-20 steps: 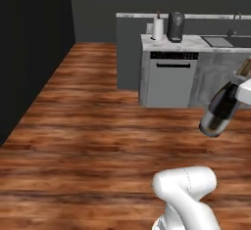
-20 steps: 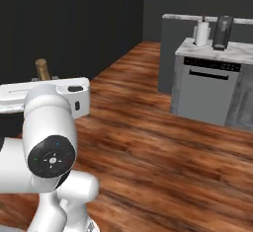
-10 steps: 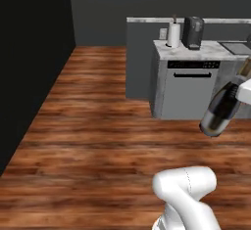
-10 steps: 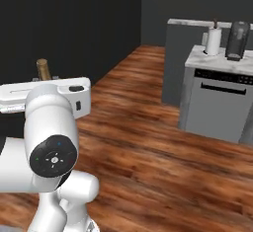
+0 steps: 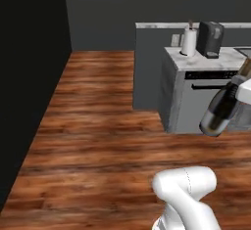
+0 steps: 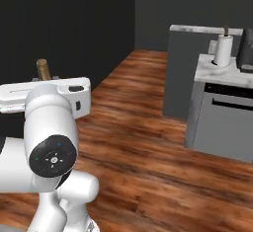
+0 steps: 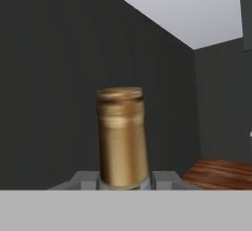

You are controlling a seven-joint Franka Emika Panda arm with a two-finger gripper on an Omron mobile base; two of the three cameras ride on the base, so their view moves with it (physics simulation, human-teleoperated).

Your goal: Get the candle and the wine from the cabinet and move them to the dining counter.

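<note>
I have the wine [image 5: 219,112] in the air in front of the robot, above the wooden floor [image 5: 98,126] in front of a grey appliance front [image 5: 206,102]. Its long axis is tilted: in the left base view the round dark base hangs lower and toward the camera, while the neck runs up and away to the right edge of the picture. In the hand view the gold-foil neck [image 7: 121,136] rises nearly straight from between the fingers, leaning a touch to one side (the cap end points at a dark wall). The gripper [image 7: 123,182] is clamped on the wine, jaws pressed against the bottle on both sides. In the right base view I see the arm folded close over the base, the white hand [image 6: 47,96] held level at shoulder height with the foil cap [image 6: 43,69] poking up behind it. A paper towel roll [image 5: 188,40] and a dark coffee machine [image 5: 211,39] stand on the marble top beyond.
</note>
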